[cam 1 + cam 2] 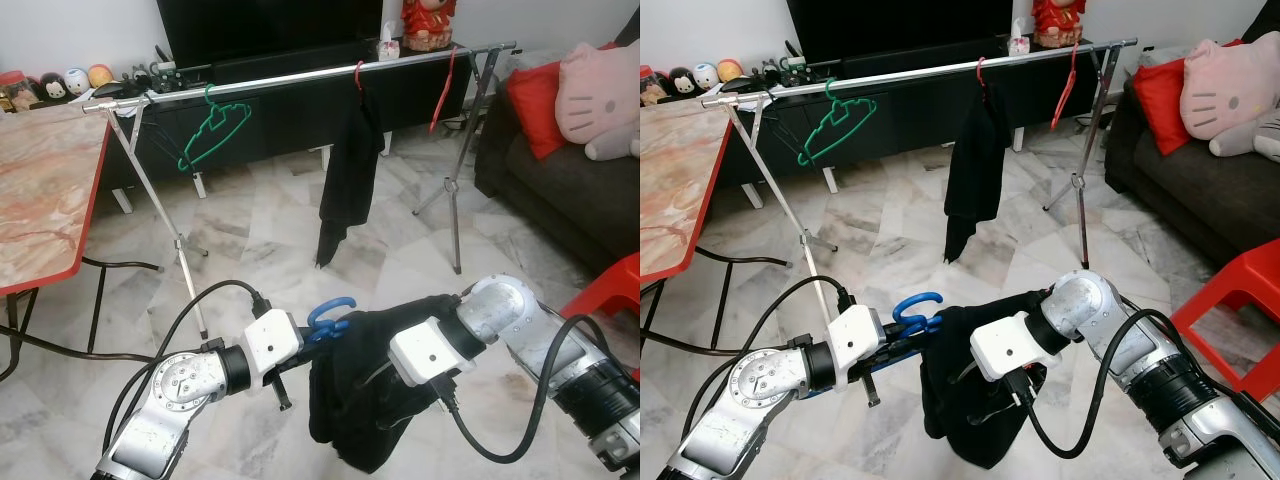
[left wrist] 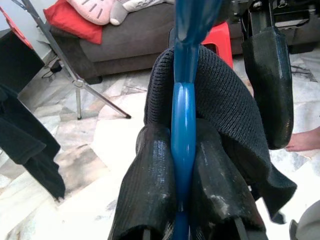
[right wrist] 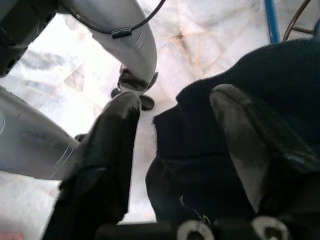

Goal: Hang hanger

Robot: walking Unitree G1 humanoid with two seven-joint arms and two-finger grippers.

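Pale marble floor under a metal rail. Left hand clenched on a smooth blue hanger draped with knitted black cloth; right hand spread apart beside it.

A marble-patterned bench with a red edge stands at the left, and small round toys line the low black cabinet at the far wall. On the cabinet sit a dark screen, a red figurine and a small white box. At the right, a dark sofa carries a red cushion and a pink cat-face pillow. Near the right edge stands a red plastic stool. The floor is pale marbled tile, and dark metal tube legs stand on it under the bench.
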